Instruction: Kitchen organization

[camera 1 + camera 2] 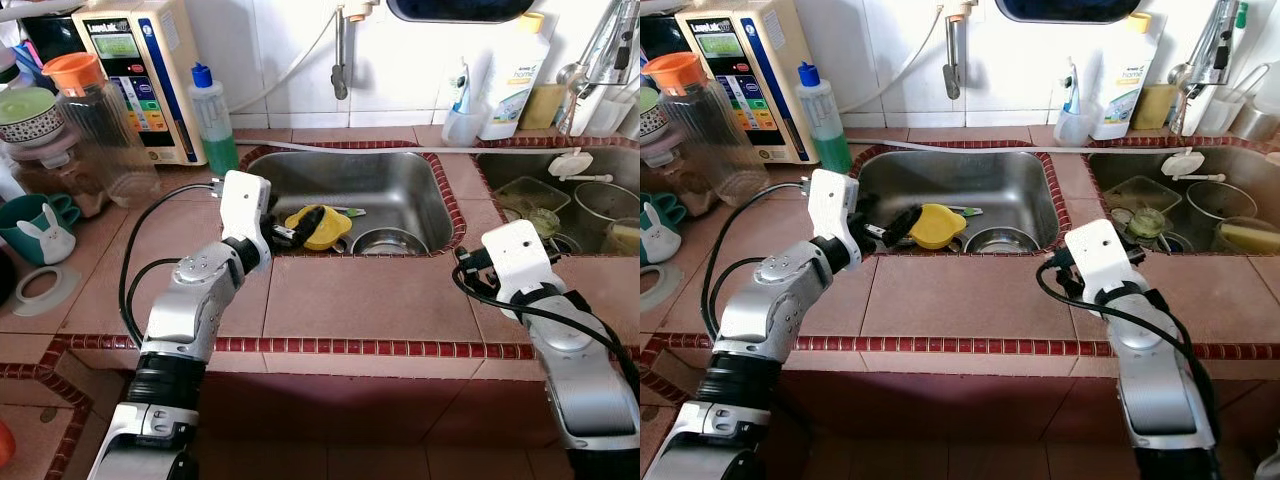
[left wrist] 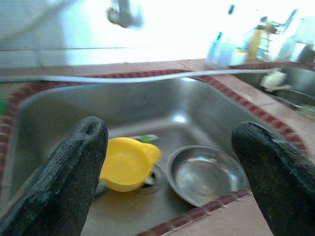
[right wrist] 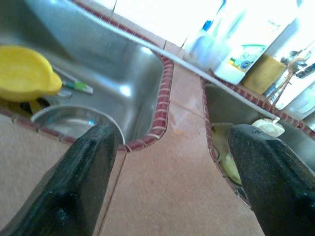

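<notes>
A yellow bowl [image 1: 328, 230] lies in the left steel sink [image 1: 350, 165] over the drain, beside a small steel bowl [image 1: 390, 241]. My left gripper [image 1: 297, 226] hangs over the sink's near left edge, open, its fingers just short of the yellow bowl [image 2: 125, 163] and holding nothing. The steel bowl [image 2: 206, 173] sits between the fingers' lines of sight. My right gripper [image 3: 174, 132] is open and empty above the tiled counter strip [image 3: 182, 162] between the two sinks; its white wrist [image 1: 515, 255] hovers at the right sink's near corner.
The right sink [image 1: 490, 160] holds several clear containers [image 1: 528, 195] and a white brush [image 1: 572, 163]. A water purifier [image 1: 140, 70], green bottle [image 1: 213, 115], glass jar [image 1: 100, 130] and teal mug [image 1: 35, 225] crowd the left counter. A detergent bottle [image 1: 512, 75] stands behind.
</notes>
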Motion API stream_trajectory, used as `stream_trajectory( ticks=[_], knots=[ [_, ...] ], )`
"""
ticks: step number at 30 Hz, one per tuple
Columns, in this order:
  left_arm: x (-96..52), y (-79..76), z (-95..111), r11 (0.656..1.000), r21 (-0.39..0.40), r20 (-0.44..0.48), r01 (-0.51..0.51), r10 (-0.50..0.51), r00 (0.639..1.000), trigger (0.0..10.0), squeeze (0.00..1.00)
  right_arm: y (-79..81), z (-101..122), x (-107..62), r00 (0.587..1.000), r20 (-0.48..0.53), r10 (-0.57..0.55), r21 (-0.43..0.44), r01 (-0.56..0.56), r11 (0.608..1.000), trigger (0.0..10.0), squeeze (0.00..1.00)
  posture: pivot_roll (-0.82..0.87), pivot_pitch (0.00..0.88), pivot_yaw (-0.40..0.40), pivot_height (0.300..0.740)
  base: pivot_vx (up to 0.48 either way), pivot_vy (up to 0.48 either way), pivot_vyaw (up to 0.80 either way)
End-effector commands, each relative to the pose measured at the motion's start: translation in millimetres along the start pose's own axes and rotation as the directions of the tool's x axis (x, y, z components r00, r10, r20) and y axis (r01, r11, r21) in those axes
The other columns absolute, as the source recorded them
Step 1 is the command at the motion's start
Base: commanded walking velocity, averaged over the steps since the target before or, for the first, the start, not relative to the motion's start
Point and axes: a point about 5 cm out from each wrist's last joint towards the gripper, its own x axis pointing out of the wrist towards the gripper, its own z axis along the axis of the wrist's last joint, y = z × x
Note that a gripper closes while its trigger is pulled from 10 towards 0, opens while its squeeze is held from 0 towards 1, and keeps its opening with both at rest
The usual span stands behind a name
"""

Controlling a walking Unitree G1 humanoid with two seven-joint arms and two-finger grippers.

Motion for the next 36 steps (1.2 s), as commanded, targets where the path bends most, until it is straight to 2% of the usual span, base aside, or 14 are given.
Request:
stream_trajectory(
  ticks=[1,3,4,7,12,18,24,29,36],
  knots=[
    [-5.7,5.0,7,0.994,0.076,0.072,-0.077,0.071,0.995,10.0,0.0,3.4,13,-3.7,0.996,0.083,-0.035,0.064,0.03,0.997,10.0,0.0,0.07,0.0,0.032,0.74,0.0,0.0,0.0],
    [-10.3,9.0,5,0.984,0.096,0.108,-0.148,0.137,0.985,10.0,0.0,12.5,18,-5.9,0.992,0.117,-0.05,0.132,0.035,0.991,10.0,0.0,0.07,0.0,0.028,0.74,0.0,0.0,0.0],
    [-10.3,9.0,5,0.984,0.096,0.108,-0.148,0.137,0.985,10.0,0.0,12.5,18,-5.9,0.992,0.117,-0.05,0.132,0.035,0.991,10.0,0.0,0.07,0.0,0.028,0.74,0.0,0.0,0.0],
    [-17.6,14.2,-2,0.969,0.115,0.111,-0.218,0.206,0.972,10.0,0.0,28.3,19,-8.6,0.99,0.13,-0.051,0.202,0.024,0.979,10.0,0.0,0.08,0.0,0.025,0.74,0.0,0.0,0.0],
    [-22.3,10.1,-9,0.961,0.132,0.115,-0.242,0.228,0.967,10.0,0.0,37.9,24,-8.6,0.988,0.146,-0.053,0.265,0.012,0.964,10.0,0.0,0.08,0.0,0.021,0.74,0.0,0.0,0.0],
    [-27.4,5.8,-16,0.947,0.116,0.13,-0.301,0.286,0.949,10.0,0.0,36.2,25,-8.9,0.985,0.15,-0.082,0.314,0.031,0.949,10.0,0.0,0.08,0.0,0.011,0.74,0.0,0.0,0.0],
    [-27.7,-2.6,-19,0.951,0.145,0.133,-0.272,0.254,0.958,10.0,0.0,30.2,28,-8.4,0.978,0.179,-0.104,0.311,0.044,0.949,10.0,0.0,0.08,0.0,0.003,0.74,0.0,0.0,0.0],
    [-26.4,-2.3,-19,0.95,0.137,0.132,-0.28,0.263,0.956,10.0,0.0,31.2,28,-6.6,0.98,0.172,-0.099,0.325,0.038,0.945,10.0,0.0,0.08,0.0,0.002,0.74,0.0,0.0,0.0],
    [-21.7,-2.1,-15,0.951,0.125,0.139,-0.283,0.266,0.954,10.0,0.0,32.5,27,-5.3,0.983,0.157,-0.098,0.318,0.044,0.947,10.0,0.0,0.08,0.0,0.006,0.74,0.0,0.0,-0.74]
  ],
)
